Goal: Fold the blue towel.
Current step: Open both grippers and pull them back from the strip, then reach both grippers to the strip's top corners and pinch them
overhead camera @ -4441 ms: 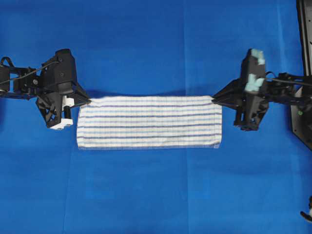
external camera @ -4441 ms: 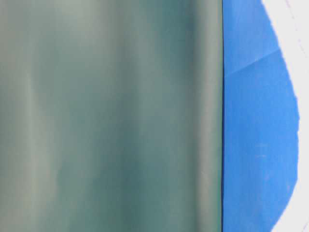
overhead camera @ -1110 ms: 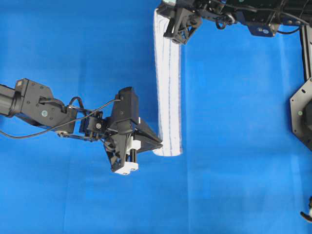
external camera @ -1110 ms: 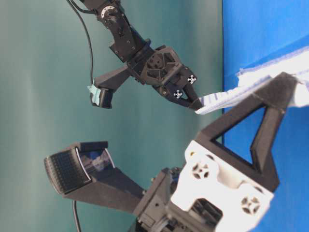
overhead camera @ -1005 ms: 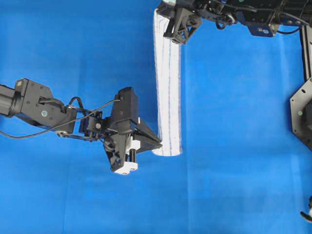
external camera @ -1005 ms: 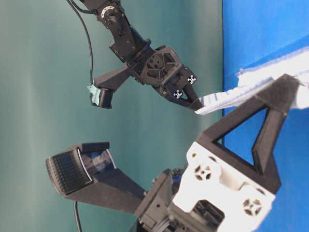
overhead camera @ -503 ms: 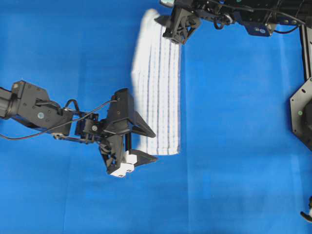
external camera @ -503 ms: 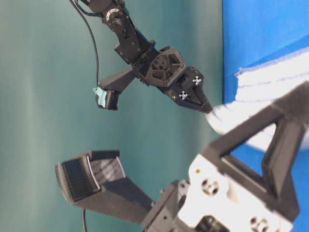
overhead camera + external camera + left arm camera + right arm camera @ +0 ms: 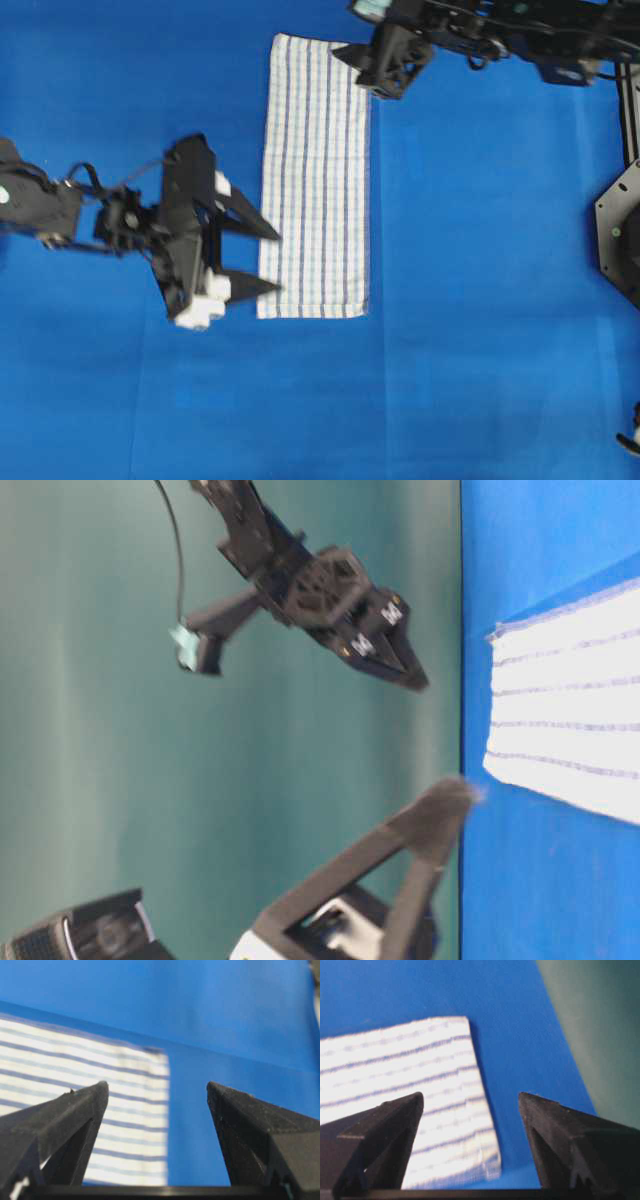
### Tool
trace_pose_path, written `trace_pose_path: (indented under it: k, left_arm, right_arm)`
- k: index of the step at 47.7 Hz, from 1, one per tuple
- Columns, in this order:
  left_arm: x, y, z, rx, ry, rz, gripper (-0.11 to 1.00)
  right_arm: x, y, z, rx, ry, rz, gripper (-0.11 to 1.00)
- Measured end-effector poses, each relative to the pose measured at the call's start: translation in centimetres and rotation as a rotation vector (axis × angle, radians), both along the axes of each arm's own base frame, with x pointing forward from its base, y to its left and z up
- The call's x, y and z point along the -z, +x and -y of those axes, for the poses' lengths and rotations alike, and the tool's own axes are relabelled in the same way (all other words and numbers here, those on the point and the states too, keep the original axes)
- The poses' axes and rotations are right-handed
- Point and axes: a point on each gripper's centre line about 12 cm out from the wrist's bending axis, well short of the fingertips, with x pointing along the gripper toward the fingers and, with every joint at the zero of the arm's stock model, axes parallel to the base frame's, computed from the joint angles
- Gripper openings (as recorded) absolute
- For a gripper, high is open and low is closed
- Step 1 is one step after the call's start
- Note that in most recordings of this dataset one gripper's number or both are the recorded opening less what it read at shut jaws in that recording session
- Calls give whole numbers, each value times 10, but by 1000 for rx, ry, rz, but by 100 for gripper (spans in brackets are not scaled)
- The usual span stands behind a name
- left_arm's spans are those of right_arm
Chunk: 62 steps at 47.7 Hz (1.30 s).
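The blue towel, white with thin blue stripes, lies flat on the table as a long folded strip running away from the front edge. My left gripper is open beside its near left corner, and nothing sits between the fingers. In the left wrist view the left gripper frames the towel corner from above. My right gripper is open at the far right corner, clear of the cloth. In the right wrist view the right gripper hovers over the towel corner. The table-level view shows the towel flat.
The plain blue table covering spreads around the towel. A black frame piece stands at the right edge. In the table-level view a green wall lies beyond the table edge.
Both grippers have opened and let go of the towel. It dropped from a narrow partly lifted strip into a wider flat strip. My left gripper drew back to the left.
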Motion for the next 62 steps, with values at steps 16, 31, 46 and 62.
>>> trace_pose_path:
  k: [16,31,46,62]
  left_arm:
    - [0,-21,-72,-105,187,-7,74]
    - [5,-45,-109,-200,221,-46,74]
    - [9,-67,-112,-221,222,-61,74]
    - [10,-70,-117,-237,222,-65,74]
  right_arm:
    - [-8,-50,-27,13,4,27,83]
    - [-9,-92,-64,13,48,62,83]
    - [-11,-112,-99,-34,99,82,83]
    - [-4,-109,-98,-31,109,62,83]
